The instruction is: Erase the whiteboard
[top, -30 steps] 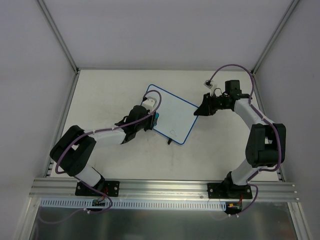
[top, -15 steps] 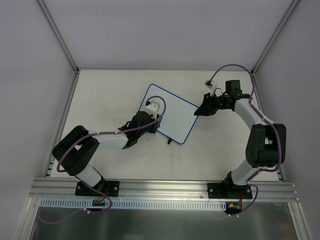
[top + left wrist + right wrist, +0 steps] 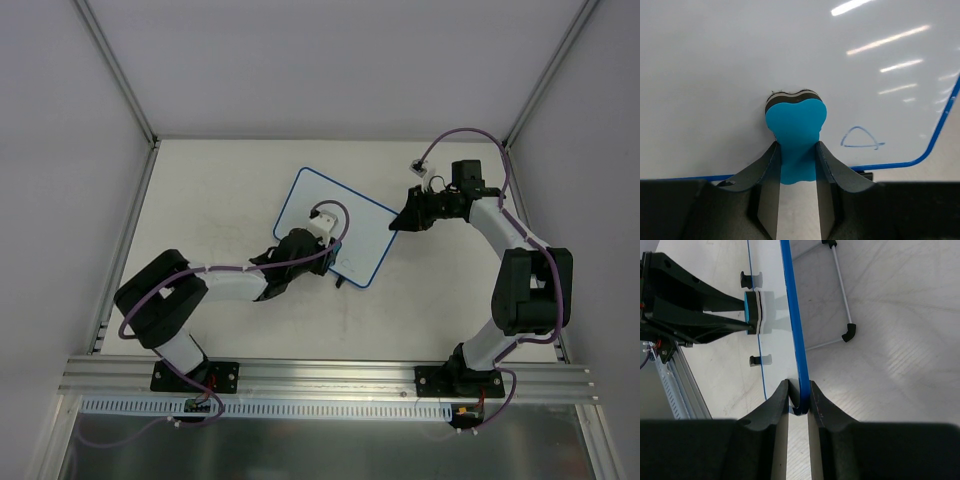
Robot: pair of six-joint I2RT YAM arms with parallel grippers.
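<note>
The whiteboard (image 3: 325, 205), white with a thin blue rim, lies tilted on the table in the top view. My left gripper (image 3: 796, 155) is shut on the blue bone-shaped eraser (image 3: 796, 125), whose felt end is pressed on the board face (image 3: 740, 65). A small blue triangle scribble (image 3: 860, 139) sits to the right of the eraser, near the rim. My right gripper (image 3: 799, 395) is shut on the board's blue rim (image 3: 792, 315) at its right corner (image 3: 393, 222). The left gripper (image 3: 325, 250) sits at the board's near edge.
The board's wire stand (image 3: 842, 295) with black feet shows behind it in the right wrist view. A small white camera sits on my right gripper. Grey walls enclose the table; an aluminium rail (image 3: 330, 375) runs along the near edge.
My left gripper has slid the eraser right and nearer along the board, from its left edge toward the lower right corner. The right arm and the board have stayed put.
</note>
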